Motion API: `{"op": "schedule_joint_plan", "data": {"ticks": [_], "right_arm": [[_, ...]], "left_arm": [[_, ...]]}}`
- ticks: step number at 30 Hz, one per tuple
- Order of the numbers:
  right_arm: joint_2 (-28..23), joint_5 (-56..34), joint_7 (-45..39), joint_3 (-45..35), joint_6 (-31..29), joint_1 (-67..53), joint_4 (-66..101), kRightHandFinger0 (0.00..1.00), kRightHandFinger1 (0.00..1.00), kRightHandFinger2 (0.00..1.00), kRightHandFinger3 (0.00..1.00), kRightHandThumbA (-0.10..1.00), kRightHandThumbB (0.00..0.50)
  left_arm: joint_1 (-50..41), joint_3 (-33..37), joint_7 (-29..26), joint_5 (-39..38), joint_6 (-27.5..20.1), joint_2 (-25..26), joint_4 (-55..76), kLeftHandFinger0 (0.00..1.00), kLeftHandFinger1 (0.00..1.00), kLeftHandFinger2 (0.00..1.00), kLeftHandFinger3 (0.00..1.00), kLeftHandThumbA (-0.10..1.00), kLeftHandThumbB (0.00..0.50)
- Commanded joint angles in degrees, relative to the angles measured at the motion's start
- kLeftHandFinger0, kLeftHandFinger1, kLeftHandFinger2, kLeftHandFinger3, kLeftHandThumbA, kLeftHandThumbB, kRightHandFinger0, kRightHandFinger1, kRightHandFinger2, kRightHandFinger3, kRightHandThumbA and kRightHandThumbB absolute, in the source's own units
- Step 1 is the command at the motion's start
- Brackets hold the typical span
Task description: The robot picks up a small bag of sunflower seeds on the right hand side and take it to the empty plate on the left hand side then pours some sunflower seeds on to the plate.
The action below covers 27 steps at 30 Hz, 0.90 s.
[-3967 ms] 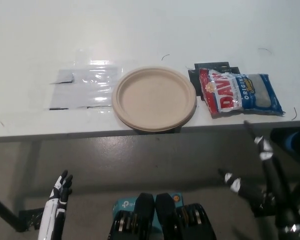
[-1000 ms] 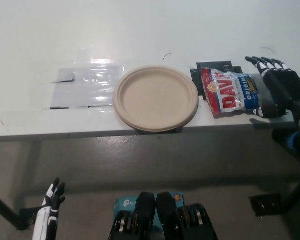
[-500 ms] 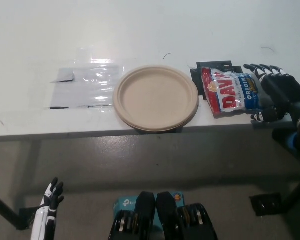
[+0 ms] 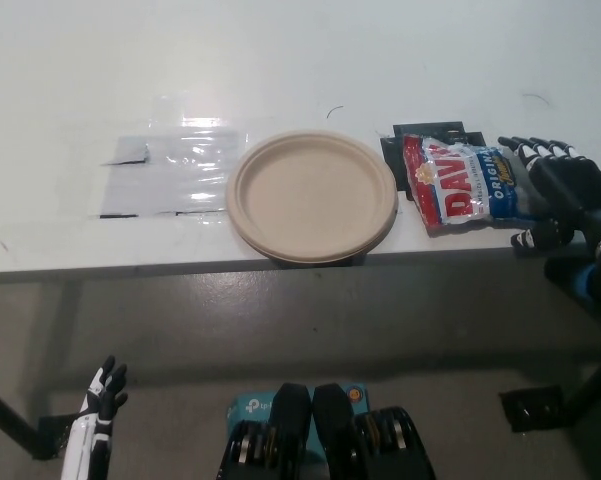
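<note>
At the table's near edge, seen from my head camera, my black right hand rests over the right end of the sunflower seed bag, fingers spread and curved around the clear part of the pack but, as far as I can judge, not yet clamped on it. I hold it this way to bracket the bag from its outer end, so the red printed side stays toward the plate. The bag lies flat on the white table, directly inboard of my palm, partly over a black marker patch. Beyond the bag, farther from my right hand, sits the empty paper plate, its near rim just past the table's edge; it is bare because nothing has been poured. Past the plate, a strip of clear tape shines on the surface. My white left hand is held in front of the table, well away, fingers loosely apart, holding nothing.
</note>
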<state>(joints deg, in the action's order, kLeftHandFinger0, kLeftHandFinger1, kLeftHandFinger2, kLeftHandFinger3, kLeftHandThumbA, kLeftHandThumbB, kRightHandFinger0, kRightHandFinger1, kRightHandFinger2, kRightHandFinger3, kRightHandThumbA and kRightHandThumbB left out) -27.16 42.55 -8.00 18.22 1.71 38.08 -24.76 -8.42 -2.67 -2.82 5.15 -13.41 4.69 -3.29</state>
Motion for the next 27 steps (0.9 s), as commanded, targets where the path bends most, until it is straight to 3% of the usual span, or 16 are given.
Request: {"op": "schedule_joint_plan", "data": {"ticks": [1,17,27], "right_arm": [[-0.4,0.7,2.9,-0.3,-1.5,4.1,0.4,1.00,1.00,1.00,1.00,1.00,0.409],[-0.1,0.5,4.0,-0.2,-2.5,5.3,-0.8,1.00,1.00,1.00,1.00,1.00,0.387],[0.2,0.8,4.9,0.9,-3.4,6.0,-3.8,1.00,1.00,1.00,1.00,1.00,0.410]], "left_arm": [[-0.5,0.3,0.4,0.3,-1.6,0.5,1.8,1.00,1.00,1.00,1.00,1.00,0.047],[-0.2,0.2,0.9,-0.9,-1.6,0.7,1.5,1.00,1.00,1.00,1.00,1.00,0.049],[-0.4,0.2,0.7,-0.6,-1.3,0.6,1.9,1.00,1.00,1.00,1.00,1.00,0.046]]}}
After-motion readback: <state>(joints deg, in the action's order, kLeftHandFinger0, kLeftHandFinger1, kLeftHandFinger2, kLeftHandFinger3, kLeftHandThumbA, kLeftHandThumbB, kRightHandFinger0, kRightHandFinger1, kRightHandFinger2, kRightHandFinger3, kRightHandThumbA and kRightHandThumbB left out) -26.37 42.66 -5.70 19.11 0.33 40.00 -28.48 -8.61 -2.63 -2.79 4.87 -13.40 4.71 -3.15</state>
